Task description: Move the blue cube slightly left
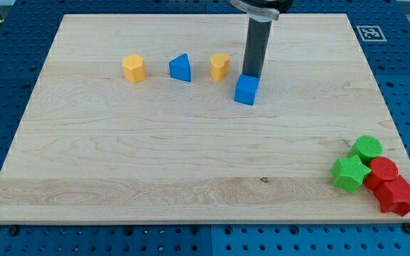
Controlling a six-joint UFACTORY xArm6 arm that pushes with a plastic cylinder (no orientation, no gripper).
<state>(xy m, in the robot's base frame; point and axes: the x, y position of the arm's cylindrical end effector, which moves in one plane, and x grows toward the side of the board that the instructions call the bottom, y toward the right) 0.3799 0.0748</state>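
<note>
The blue cube (246,90) sits on the wooden board (191,142) a little right of the upper middle. My tip (252,75) is at the cube's top edge, touching it from the view's top side. The dark rod rises straight up out of the view's top. A yellow block (220,66) lies just to the upper left of the cube.
A blue triangular block (181,67) and another yellow block (134,68) lie in a row to the left. At the lower right corner a green cylinder (367,148), a green star (349,174), a red cylinder (383,171) and a red star (397,195) are clustered.
</note>
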